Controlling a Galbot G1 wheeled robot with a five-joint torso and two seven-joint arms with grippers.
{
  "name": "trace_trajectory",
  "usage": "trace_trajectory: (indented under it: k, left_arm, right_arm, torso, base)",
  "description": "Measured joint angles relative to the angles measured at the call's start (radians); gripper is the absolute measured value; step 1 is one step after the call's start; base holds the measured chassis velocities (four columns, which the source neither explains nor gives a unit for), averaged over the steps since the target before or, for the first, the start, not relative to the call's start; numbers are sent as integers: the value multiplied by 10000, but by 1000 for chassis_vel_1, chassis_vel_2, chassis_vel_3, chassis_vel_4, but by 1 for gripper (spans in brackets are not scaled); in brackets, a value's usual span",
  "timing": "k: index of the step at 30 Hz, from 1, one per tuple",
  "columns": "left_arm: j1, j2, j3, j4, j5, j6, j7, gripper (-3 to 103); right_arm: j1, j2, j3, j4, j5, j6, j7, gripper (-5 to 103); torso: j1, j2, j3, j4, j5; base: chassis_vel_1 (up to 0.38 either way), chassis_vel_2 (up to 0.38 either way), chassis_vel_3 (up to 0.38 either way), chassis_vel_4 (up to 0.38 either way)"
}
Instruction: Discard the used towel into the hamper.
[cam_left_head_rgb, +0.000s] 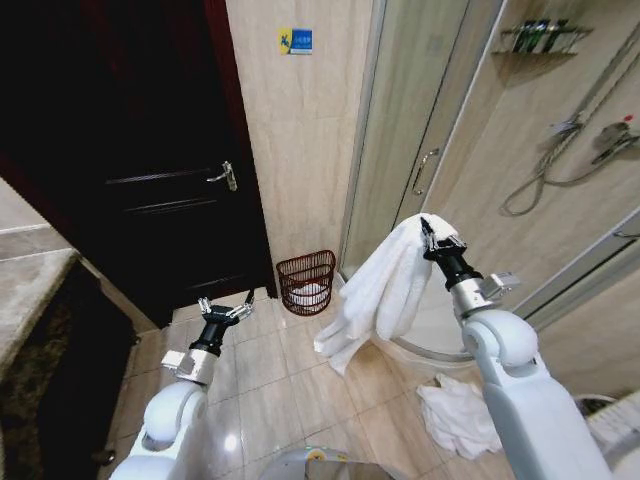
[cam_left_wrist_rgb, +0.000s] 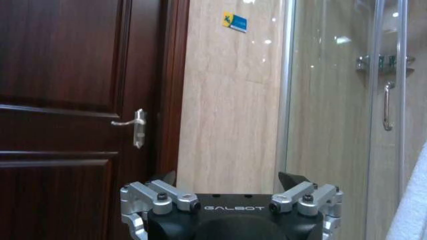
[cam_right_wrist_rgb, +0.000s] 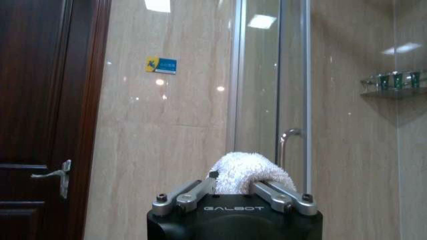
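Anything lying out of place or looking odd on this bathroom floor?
Yes: a crumpled white towel lies on the tiles by the shower, far from the hamper. The right gripper holds another towel aloft; the left gripper hangs open.

Fluffy terry-cloth towel (cam_left_head_rgb: 385, 285), openwork wire hamper (cam_left_head_rgb: 306, 282), glossy wooden door (cam_left_head_rgb: 130, 150).

Head looks down; both wrists face the door (cam_left_head_rgb: 150, 190).

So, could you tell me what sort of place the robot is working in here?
Most likely a hotel-style bathroom: a glass shower door with a shower hose on the tiled wall, and a toiletry shelf. The right gripper holds a white towel near the hamper.
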Motion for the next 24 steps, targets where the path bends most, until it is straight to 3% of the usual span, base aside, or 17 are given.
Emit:
trace_trajectory:
  k: [24]
  left_arm:
    - [-117,-31,-63,132,45,-161,-39,100]
  right_arm:
    - [-113,42,76,26,-30,9,-5,4]
  torso:
    - [0,-2,1,1,0]
  base:
    - [47,52,18,17]
